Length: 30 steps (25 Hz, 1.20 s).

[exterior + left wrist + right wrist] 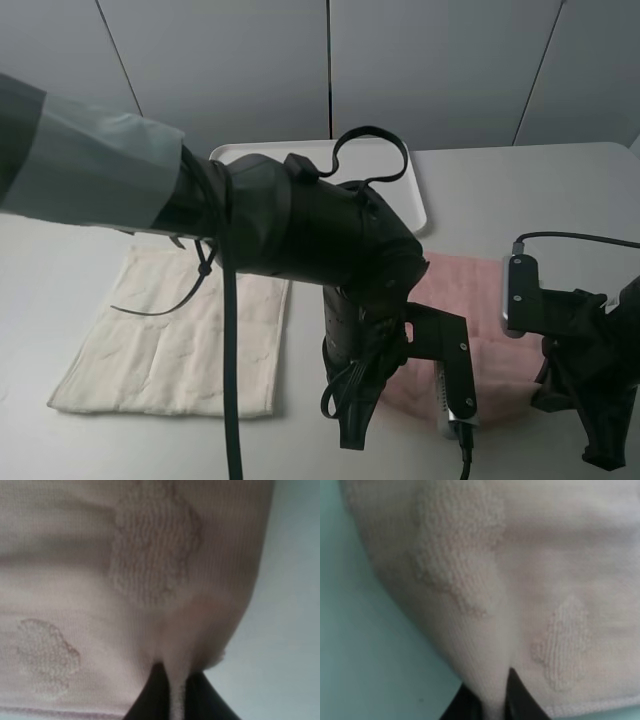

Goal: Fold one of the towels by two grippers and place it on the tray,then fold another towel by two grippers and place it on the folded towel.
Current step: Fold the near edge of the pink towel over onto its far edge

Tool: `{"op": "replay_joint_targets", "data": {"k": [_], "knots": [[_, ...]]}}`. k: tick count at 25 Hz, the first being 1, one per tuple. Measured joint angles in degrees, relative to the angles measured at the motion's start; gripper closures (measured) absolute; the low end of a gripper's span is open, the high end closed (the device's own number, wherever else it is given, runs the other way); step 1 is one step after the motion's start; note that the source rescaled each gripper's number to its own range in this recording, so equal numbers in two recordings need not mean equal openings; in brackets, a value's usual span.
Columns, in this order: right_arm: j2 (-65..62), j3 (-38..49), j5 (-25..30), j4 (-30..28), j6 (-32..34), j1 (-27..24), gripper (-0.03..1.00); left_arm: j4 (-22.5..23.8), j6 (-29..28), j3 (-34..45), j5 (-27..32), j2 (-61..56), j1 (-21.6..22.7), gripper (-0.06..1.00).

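My arm (280, 215) hides most of the tray (255, 150); my left end effector (172, 692) and right end effector (492, 697) each pinch the pink towel (465, 285) by its edge.

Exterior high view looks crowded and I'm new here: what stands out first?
The left arm, dark and huge, stretches across the middle. The left claw and right claw each pinch a fold of the pink towel at right. The cream towel lies flat at left, the white tray behind.

Left fingers (152, 702), right fingers (519, 705) — clamped.
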Motion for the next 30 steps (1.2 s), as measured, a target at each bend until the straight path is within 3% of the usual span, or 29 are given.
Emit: {"op": "replay_joint_targets", "data": {"k": [11,17,25,30], "knots": [[-12.27,0.16,0.51,0.00,18.21,0.00,0.94,-1.73,-4.89,0.00,0.71,-3.64,0.00,0.94],[-17.44,0.16,0.55,-0.49,26.37,0.00,0.94,-2.36,-10.42,0.00,-2.20,-5.06,3.65,0.94],[-17.98,-0.71,-2.37,-9.15,44.19,0.00,0.94,-7.25,-13.18,0.00,-6.94,-5.10,9.77,0.94],[-17.57,-0.82,-3.74,-10.97,49.14,0.00,0.94,-8.14,-13.28,0.00,-9.89,-5.19,10.06,0.94]]}}
